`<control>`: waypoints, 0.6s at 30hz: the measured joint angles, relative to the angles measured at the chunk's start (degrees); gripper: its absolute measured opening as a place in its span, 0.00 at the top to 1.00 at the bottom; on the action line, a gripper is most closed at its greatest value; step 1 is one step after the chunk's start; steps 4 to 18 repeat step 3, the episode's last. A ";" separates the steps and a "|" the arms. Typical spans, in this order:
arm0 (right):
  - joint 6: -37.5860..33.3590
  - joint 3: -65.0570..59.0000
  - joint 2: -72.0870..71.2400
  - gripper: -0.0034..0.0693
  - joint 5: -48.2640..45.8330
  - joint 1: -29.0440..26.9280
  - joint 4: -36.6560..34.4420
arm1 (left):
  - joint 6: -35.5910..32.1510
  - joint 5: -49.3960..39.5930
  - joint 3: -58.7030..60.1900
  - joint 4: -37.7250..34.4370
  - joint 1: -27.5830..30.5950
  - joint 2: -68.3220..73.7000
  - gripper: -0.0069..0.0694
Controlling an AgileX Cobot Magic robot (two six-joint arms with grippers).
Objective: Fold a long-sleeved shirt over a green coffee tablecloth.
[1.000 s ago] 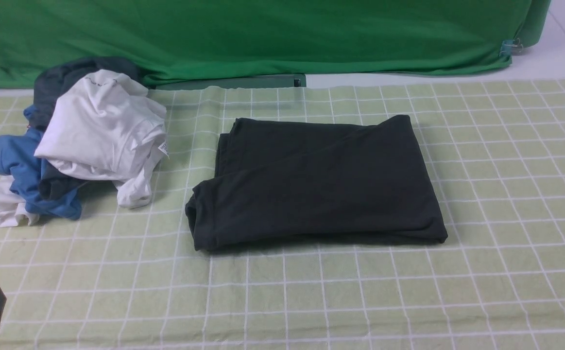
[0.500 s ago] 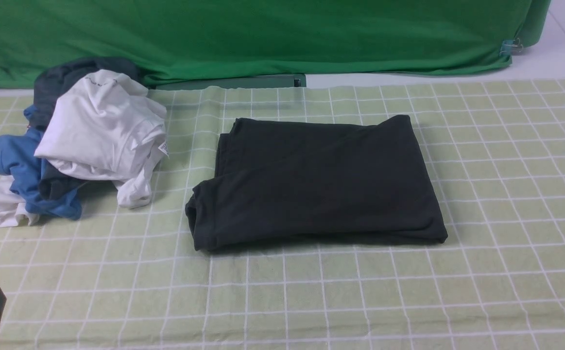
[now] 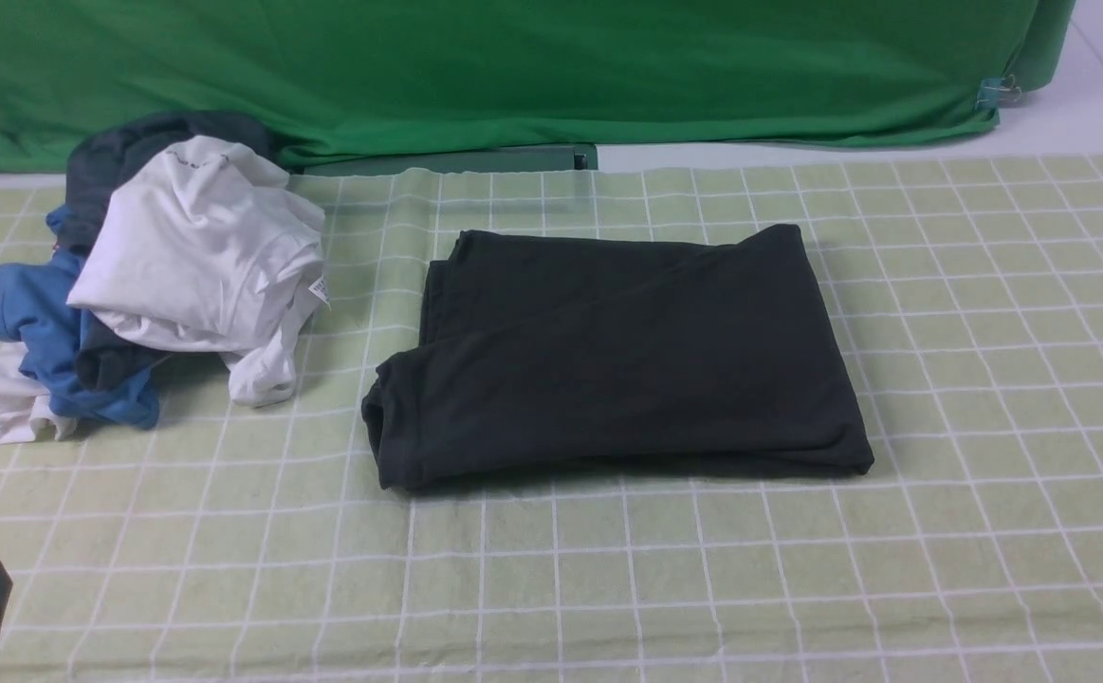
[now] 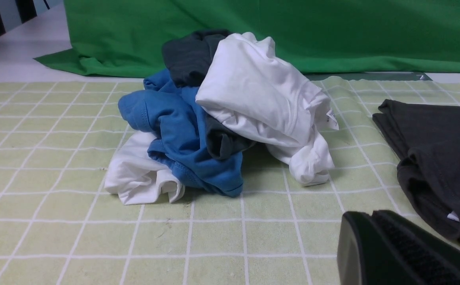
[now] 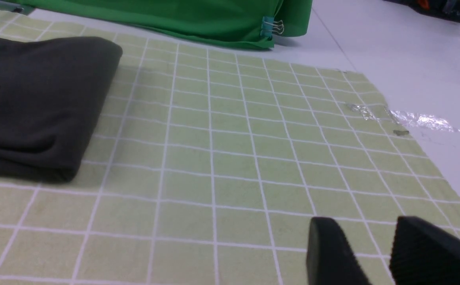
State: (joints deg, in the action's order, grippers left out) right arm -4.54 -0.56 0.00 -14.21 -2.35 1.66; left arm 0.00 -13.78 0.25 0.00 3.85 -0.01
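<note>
Left end effector [image 4: 396, 253]: closed, empty, near corner, apart from shirt.
Right end effector [image 5: 376, 253]: jaws parted, holding nothing, over bare green coffee tablecloth [image 3: 987, 379].
Long-sleeved shirt [image 3: 617, 356]: folded, mid-cloth, long axis left-right.
Hidden: chest print; sleeves tucked inside.
Clothes pile [image 3: 148, 275]: far left.

The long-sleeved shirt [image 3: 622, 356] is plain black, lying on the green coffee tablecloth [image 3: 987, 379], which is pale yellow-green with a grid of thin white lines forming squares. Near the cloth's left edge, the pile of clothes [image 3: 148, 275] mixes white, bright blue and dark grey, while the backdrop fabric [image 3: 513, 66] along the far edge is plain bright green, unpatterned
</note>
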 joint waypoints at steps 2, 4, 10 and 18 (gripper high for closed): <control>0.00 0.00 0.00 0.62 0.00 0.00 0.00 | 0.00 0.00 0.00 0.00 0.00 0.00 0.89; 0.00 0.00 0.00 0.62 0.00 0.00 0.00 | 0.00 0.00 0.00 0.00 0.00 0.00 0.89; 0.00 0.00 0.00 0.62 0.00 0.00 0.00 | 0.00 0.00 0.00 0.00 0.00 0.00 0.89; 0.00 0.00 0.00 0.62 0.00 0.00 0.00 | 0.00 0.00 0.00 0.00 0.00 0.00 0.89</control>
